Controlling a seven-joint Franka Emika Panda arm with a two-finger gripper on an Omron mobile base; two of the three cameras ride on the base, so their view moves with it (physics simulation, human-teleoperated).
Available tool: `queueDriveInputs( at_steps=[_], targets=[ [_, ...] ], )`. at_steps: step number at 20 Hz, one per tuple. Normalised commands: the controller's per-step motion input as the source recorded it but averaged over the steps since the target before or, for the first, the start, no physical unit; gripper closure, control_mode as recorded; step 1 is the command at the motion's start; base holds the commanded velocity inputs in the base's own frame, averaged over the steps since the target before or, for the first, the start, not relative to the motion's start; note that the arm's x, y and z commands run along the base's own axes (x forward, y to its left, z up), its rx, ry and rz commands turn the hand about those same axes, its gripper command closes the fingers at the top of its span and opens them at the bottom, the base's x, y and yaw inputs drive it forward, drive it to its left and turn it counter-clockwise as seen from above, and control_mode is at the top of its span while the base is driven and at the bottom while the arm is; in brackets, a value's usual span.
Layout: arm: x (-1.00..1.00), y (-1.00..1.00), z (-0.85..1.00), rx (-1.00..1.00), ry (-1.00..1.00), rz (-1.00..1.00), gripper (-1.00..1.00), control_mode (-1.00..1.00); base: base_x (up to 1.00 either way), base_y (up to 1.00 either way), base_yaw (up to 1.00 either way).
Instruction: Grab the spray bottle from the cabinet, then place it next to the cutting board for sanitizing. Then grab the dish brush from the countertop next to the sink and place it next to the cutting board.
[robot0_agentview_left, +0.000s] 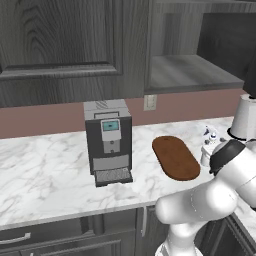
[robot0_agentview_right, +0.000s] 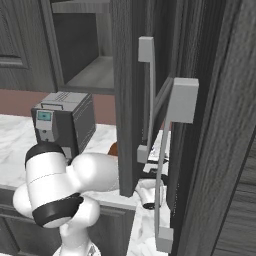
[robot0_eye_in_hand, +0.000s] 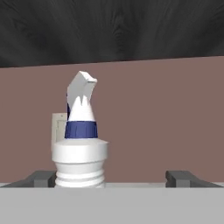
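Observation:
The spray bottle (robot0_eye_in_hand: 81, 144), white with a blue-and-white trigger head, stands upright between my fingertips (robot0_eye_in_hand: 41, 178), close to the left one and well clear of the right one. My gripper (robot0_eye_in_hand: 112, 179) is open, and neither finger presses on the bottle. In the left base view the spray bottle (robot0_agentview_left: 206, 151) stands on the countertop (robot0_agentview_left: 45, 170) just right of the oval reddish-brown cutting board (robot0_agentview_left: 175, 157), partly behind my arm. The cabinet (robot0_agentview_left: 192, 70) above is open, its grey shelf bare. The dish brush and the sink are out of view.
A grey coffee machine (robot0_agentview_left: 109, 142) stands left of the board. A white paper towel roll (robot0_agentview_left: 245, 117) stands at the far right by the wall. The open cabinet door (robot0_agentview_right: 150, 100) with its long handle hangs close in front of the right base camera.

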Motion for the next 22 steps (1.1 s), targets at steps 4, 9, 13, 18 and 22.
queueDriveInputs(
  at_steps=[4, 9, 13, 18, 22],
  targets=[
    [-0.26, 0.0, 0.0, 0.0, -0.04, 0.0, -1.0, -1.0, 0.0, 0.0, 0.0],
    [-0.55, 0.01, 0.1, 0.0, -0.09, 0.0, -1.0, -1.0, 0.0, 0.0, 0.0],
    [-0.43, 0.0, 0.27, 0.0, -0.08, 0.0, -1.0, -1.0, 0.0, 0.0, 0.0],
    [-0.36, 0.08, 0.36, 0.0, -0.07, 0.0, -1.0, -1.0, 0.0, 0.0, 0.0],
    [-0.4, 0.19, 0.47, 0.0, -0.03, 0.0, -1.0, -1.0, 0.0, 0.0, 0.0]
  ],
)
